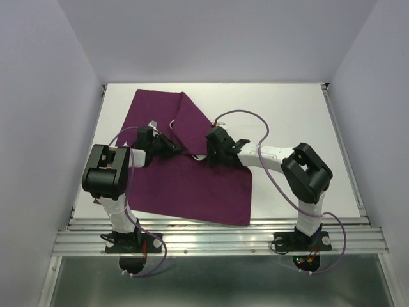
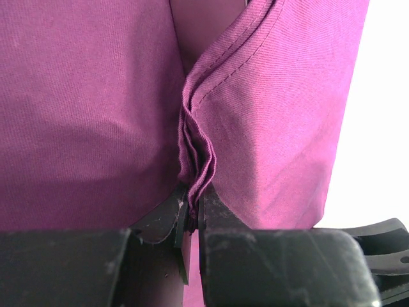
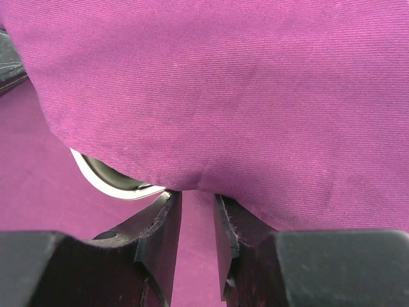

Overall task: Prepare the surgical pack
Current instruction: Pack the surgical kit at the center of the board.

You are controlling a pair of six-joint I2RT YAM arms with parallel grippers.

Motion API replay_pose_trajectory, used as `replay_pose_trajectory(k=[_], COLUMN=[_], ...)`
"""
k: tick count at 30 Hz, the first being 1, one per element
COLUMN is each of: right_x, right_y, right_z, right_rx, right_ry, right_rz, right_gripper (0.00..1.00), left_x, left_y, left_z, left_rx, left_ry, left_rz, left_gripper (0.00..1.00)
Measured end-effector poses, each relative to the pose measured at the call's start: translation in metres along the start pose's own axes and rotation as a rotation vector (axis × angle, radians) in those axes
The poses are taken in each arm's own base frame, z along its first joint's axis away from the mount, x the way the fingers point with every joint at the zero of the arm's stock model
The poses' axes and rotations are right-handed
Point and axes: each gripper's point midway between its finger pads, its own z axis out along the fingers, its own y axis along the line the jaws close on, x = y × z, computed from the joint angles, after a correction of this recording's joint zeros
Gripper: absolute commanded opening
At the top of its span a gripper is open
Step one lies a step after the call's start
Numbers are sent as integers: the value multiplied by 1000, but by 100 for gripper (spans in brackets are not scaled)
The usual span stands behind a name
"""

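**Drape (image 1: 185,185) pinched at its folded hem**

Deep-purple and rumpled, the drape is lying across the white worktop (image 1: 287,128), upper flap folded toward the centre of the overhead view. The left end effector (image 2: 193,214) is clamping a pleated hem. The right end effector (image 3: 197,204) is sitting, jaws partly apart, at the flap's edge; it is not gripping.

Both arms reached forward and inward; the left gripper (image 2: 193,208) pinched the drape (image 2: 83,109), and the jaws of the right gripper (image 3: 197,199) stood slightly apart.
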Motion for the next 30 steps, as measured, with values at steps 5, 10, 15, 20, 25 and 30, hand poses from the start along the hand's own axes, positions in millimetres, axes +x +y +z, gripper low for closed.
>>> replay_pose_trajectory(k=[5, 10, 15, 20, 25, 30], right_x=[1, 3, 2, -1, -4, 25], right_y=[1, 1, 2, -3, -19, -49], right_z=[7, 9, 7, -23, -73, -111], right_rx=[6, 10, 5, -18, -18, 7], right_ry=[10, 14, 12, -18, -78, -56], right_rz=[5, 11, 13, 29, 65, 120], right_gripper=[32, 32, 32, 34, 38, 43], left_x=[-1, -2, -2, -1, -1, -1], left_y=[1, 1, 1, 2, 2, 2], left_z=[0, 0, 0, 0, 0, 1], left_rx=[-2, -3, -3, -3, -2, -2], left_ry=[-4, -5, -5, -2, -1, 0], left_rz=[0, -1, -2, -3, -3, -2], left_gripper=[0, 0, 0, 0, 0, 0])
